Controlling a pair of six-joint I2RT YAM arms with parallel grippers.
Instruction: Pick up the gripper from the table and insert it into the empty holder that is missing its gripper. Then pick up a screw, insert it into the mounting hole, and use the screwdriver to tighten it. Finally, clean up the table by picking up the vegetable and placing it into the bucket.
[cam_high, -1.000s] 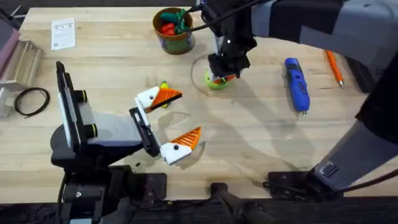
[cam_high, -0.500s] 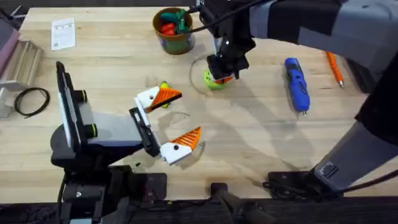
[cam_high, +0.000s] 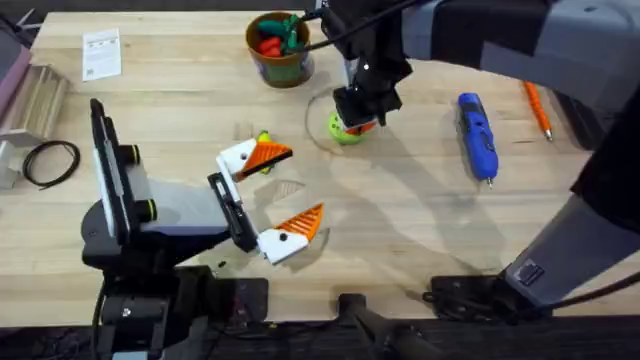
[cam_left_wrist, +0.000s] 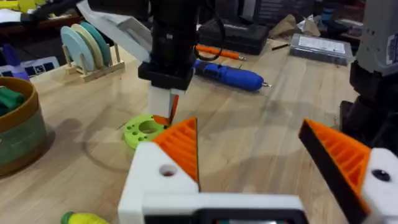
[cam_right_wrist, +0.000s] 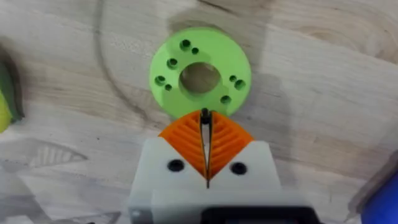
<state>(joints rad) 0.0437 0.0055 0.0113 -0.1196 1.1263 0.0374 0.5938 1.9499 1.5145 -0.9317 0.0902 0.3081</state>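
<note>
While over the disc: right gripper (cam_right_wrist: 205, 140) has its fingers pressed together at the edge of the green disc (cam_right_wrist: 200, 71), holding a small black screw.
Left gripper (cam_high: 285, 190): fingers apart, low over the table (cam_high: 400, 240).
Screwdriver (cam_high: 477, 135): lying right of the disc.
Vegetable (cam_high: 262, 140): beside the left fingers.
Bucket (cam_high: 280, 60): far edge, holding toys.

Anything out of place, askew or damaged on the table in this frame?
Nothing stands out. The green disc lies flat, the screwdriver lies on the wood, toy vegetables sit inside the bucket, and the yellow vegetable rests by the left gripper.
</note>
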